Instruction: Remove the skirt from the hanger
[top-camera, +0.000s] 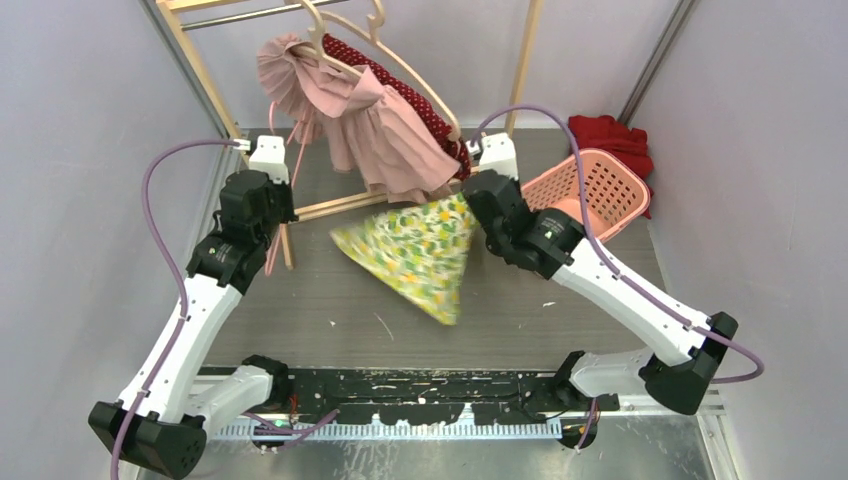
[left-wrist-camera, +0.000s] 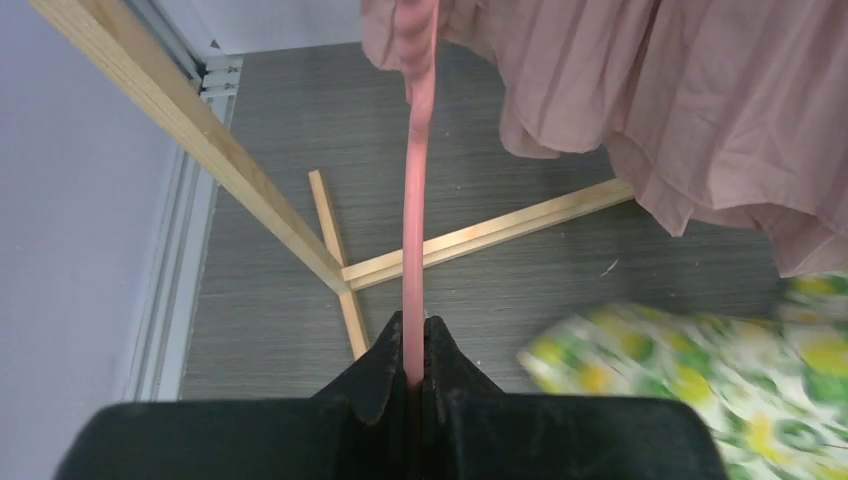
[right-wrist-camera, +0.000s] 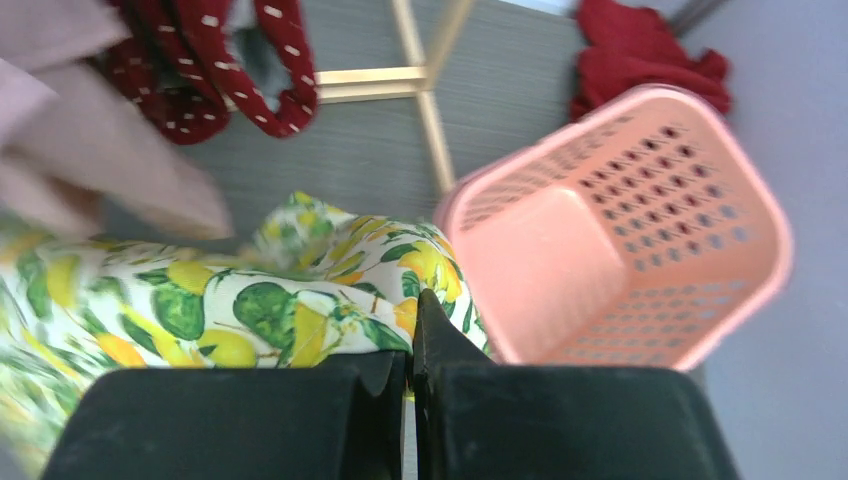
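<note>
— What sat closest?
— The arms. The left pincer (left-wrist-camera: 414, 352) was clenched on a pink strap (left-wrist-camera: 418, 180) hanging from the pink dress (left-wrist-camera: 650, 90). The right pincer (right-wrist-camera: 411, 345) gripped the lemon-print skirt (top-camera: 415, 255).
— And the rest?
— A grey table (top-camera: 300, 310) and a wooden rack (top-camera: 200, 75). The skirt hung blurred below the dress's hem, apart from the hanger (top-camera: 377, 20). A pink basket (top-camera: 590, 190) stood nearby.

Skirt (top-camera: 415, 255) centre, in front of rack (top-camera: 200, 78) w/ garments (top-camera: 370, 120); basket (top-camera: 600, 190) to R.
</note>
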